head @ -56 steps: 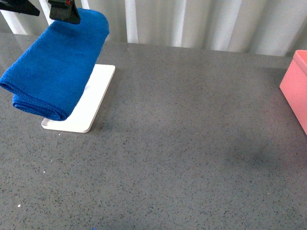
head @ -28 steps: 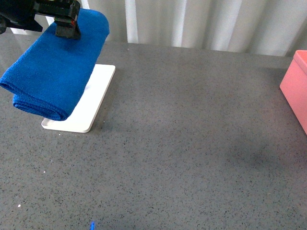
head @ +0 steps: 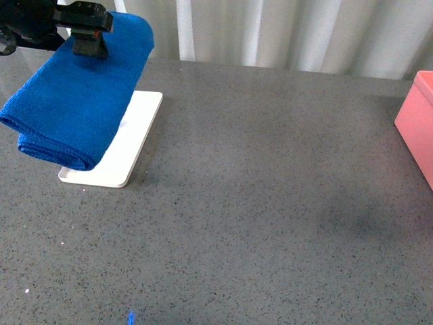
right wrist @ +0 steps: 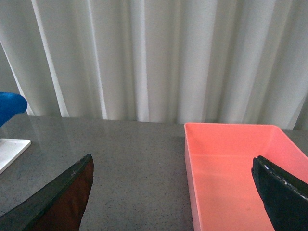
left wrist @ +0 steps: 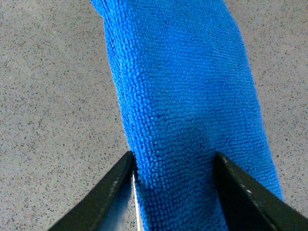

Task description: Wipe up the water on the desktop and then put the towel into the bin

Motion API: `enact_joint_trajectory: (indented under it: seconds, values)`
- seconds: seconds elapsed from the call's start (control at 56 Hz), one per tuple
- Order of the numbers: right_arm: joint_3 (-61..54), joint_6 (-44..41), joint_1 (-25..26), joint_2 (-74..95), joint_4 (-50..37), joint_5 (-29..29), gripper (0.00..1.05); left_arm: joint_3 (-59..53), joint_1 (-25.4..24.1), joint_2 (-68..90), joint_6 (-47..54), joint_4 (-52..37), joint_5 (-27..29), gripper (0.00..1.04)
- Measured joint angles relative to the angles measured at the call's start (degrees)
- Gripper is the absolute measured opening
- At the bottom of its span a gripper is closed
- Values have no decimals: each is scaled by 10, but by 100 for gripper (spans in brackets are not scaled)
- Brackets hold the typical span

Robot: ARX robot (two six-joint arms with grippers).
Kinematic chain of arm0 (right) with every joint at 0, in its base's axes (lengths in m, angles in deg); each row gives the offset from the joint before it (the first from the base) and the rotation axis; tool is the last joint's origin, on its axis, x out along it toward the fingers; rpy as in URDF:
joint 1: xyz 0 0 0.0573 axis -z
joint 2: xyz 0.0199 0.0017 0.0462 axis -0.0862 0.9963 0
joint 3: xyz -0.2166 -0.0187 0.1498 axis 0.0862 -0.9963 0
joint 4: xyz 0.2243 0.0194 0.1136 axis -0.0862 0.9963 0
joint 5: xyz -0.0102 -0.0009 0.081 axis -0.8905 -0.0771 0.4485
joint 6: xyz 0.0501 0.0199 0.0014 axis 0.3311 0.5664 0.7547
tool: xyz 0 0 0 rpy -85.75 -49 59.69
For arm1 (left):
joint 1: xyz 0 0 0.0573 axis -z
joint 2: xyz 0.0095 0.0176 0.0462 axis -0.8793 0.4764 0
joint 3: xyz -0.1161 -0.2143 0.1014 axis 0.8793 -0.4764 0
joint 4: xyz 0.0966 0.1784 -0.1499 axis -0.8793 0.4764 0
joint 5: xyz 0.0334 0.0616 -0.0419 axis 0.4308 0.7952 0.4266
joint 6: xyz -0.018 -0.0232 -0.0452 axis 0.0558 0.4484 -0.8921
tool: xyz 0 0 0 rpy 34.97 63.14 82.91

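The desktop (head: 257, 203) is a broad flat slab, dark grey and stone-like with fine pale and dark speckles. It spreads under both pincers. No water shows plainly on it; one faintly darker patch may be only shadow. Wiping looks not yet begun, so the step in hand is taking up the towel.

The bin (head: 416, 122) is a salmon-pink plastic box, straight-walled, smooth, plain-rimmed and empty. It sits just ahead of and below the right pincer (right wrist: 172, 161), well apart from the left one.

The towel (head: 74, 115) is bright blue looped terry, thick, soft and folded into a long roll. Its far end lies between the left pincer's jaws, and the rest runs away from that pincer toward the robot, overhanging the tray (head: 132, 149) beneath it. The tray is flat, white, hard and rounded at the corners.

The left pincer (left wrist: 174, 159) is partly closed, its dark tapered jaws pinching the towel, which bunches between them. The next move likely calls for lifting the towel clear of the tray. The right pincer gapes wide, holding nothing.
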Motion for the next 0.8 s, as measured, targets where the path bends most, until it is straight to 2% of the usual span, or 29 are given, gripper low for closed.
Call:
enact_joint_trajectory:
  seconds: [0.268,0.339,0.642,0.803]
  values:
    - [0,0,0,0,0,0,98,0,-2,-5,-11,10,-37,11]
    - [0,0,0,0,0,0,98,0,-4,-13,-16,15,-53,3]
    - [0,0,0,0,0,0,98,10,-14,-75,-62,20,-127,4]
    - [0,0,0,0,0,0,98,11,-14,-141,-112,12,-200,4]
